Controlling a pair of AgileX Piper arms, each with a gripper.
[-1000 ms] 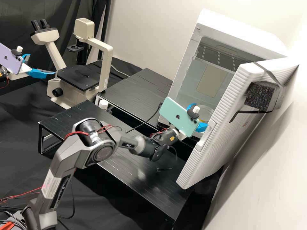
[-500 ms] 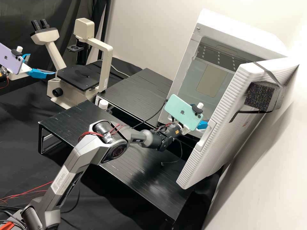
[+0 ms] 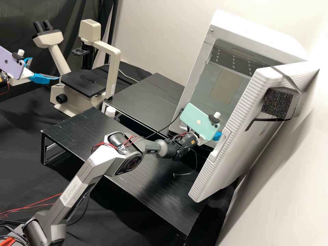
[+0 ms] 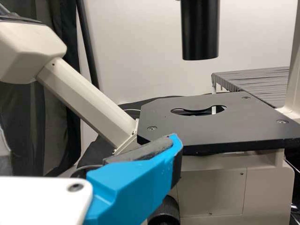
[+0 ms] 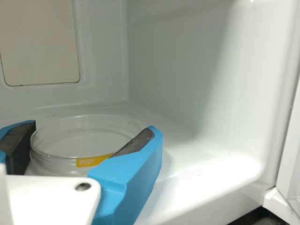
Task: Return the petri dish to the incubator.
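My right gripper [image 3: 217,136] is inside the open incubator [image 3: 209,78], partly hidden by the phone mounted on its arm. In the right wrist view, the right gripper [image 5: 93,129] is shut on the clear petri dish [image 5: 70,140], a pad against each side. The dish has a yellow label [image 5: 92,161] and sits level, low over the white chamber floor [image 5: 187,164]; whether it touches the floor I cannot tell. My left gripper [image 3: 44,69] stands open and empty beside the microscope. One blue finger [image 4: 133,183] shows before the microscope stage in the left wrist view.
The incubator's ribbed door [image 3: 239,136] stands open close to the right gripper. A microscope [image 3: 83,82] is at the back left. Low black racks [image 3: 143,95] lie between it and the incubator, the right arm passing over the front one.
The right arm has stretched forward, and its phone has shifted right across the incubator opening. The dish, visible beside the phone earlier, is now hidden in the high view. The left arm has kept still.
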